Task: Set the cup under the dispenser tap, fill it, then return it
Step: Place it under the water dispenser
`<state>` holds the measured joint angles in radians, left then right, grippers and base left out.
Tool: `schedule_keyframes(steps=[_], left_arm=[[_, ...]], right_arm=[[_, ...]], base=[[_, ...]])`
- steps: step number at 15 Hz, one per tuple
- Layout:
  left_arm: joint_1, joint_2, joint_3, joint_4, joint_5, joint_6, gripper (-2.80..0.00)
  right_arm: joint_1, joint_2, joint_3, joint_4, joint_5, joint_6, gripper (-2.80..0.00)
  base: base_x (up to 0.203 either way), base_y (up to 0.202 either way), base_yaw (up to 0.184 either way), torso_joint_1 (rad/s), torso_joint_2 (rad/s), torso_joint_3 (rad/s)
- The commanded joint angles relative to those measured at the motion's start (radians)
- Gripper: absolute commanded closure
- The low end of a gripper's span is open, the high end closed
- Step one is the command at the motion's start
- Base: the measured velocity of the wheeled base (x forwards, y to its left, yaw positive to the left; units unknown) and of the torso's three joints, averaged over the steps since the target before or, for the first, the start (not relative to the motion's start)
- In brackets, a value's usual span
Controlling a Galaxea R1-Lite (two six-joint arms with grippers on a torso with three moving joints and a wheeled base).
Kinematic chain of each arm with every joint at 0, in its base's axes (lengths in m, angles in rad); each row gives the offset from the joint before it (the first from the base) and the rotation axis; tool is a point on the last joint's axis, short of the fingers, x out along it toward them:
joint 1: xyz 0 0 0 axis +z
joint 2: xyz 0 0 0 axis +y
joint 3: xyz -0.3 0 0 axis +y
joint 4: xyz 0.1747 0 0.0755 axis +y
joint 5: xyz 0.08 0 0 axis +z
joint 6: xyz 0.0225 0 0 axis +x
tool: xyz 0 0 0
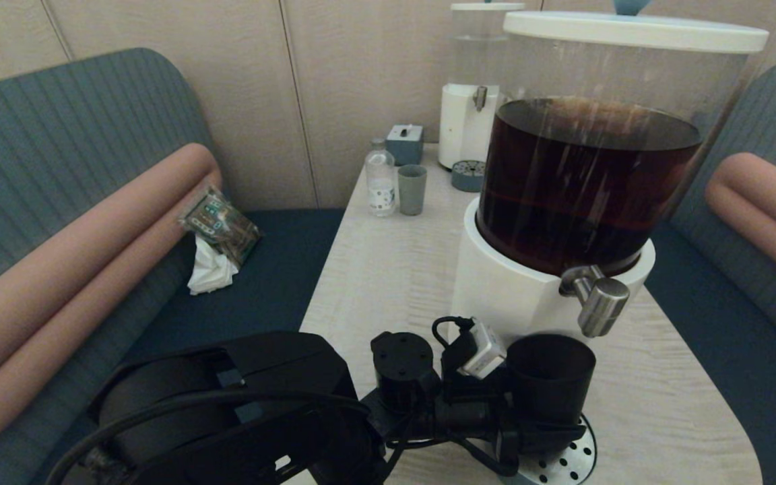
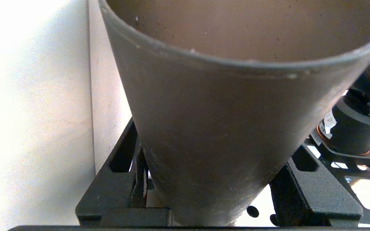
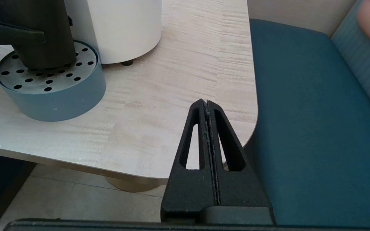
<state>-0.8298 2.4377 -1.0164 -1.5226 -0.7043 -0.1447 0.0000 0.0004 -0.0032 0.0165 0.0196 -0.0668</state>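
Observation:
The matte black cup [image 1: 550, 377] stands on the perforated blue-grey drip tray [image 1: 573, 461] in front of the big dispenser [image 1: 583, 182] of dark brown liquid. The silver dispenser tap [image 1: 597, 300] juts out just above the cup's far right rim. My left gripper [image 1: 536, 431] is shut on the cup low on its wall. In the left wrist view the cup [image 2: 223, 128] fills the space between the fingers of the left gripper [image 2: 214, 141]. The right gripper [image 3: 206, 102] is shut and empty, off the table's near right corner. The cup [image 3: 43, 35] rests on the tray [image 3: 53, 93].
At the table's far end stand a smaller clear-liquid dispenser [image 1: 472, 101], a grey-green cup [image 1: 412, 190], a small bottle [image 1: 380, 183] and a blue box [image 1: 405, 143]. Blue sofas flank the table; a snack packet [image 1: 219, 225] lies on the left one.

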Motion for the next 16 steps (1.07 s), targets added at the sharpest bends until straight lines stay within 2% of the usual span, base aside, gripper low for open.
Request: schedule_keyframes(steps=[1, 6, 7, 16], left_arm=[[0.000, -0.002, 0.001, -0.007, -0.004, -0.001, 0.00], [0.000, -0.004, 0.008, -0.007, 0.002, 0.000, 0.00], [0.000, -0.003, 0.009, -0.007, 0.003, 0.000, -2.80], [-0.002, -0.009, 0.029, -0.007, 0.012, 0.000, -2.80]], right_arm=[[0.000, -0.002, -0.001, 0.000, 0.000, -0.001, 0.00], [0.000, -0.002, 0.000, 0.000, 0.000, -0.001, 0.00], [0.000, -0.002, 0.000, 0.000, 0.000, -0.001, 0.00], [0.000, -0.002, 0.000, 0.000, 0.000, -0.001, 0.00]], base=[[0.000, 0.000, 0.000, 0.000, 0.00, 0.000], [0.000, 0.000, 0.000, 0.000, 0.00, 0.000], [0.000, 0.000, 0.000, 0.000, 0.00, 0.000], [0.000, 0.000, 0.000, 0.000, 0.00, 0.000]])
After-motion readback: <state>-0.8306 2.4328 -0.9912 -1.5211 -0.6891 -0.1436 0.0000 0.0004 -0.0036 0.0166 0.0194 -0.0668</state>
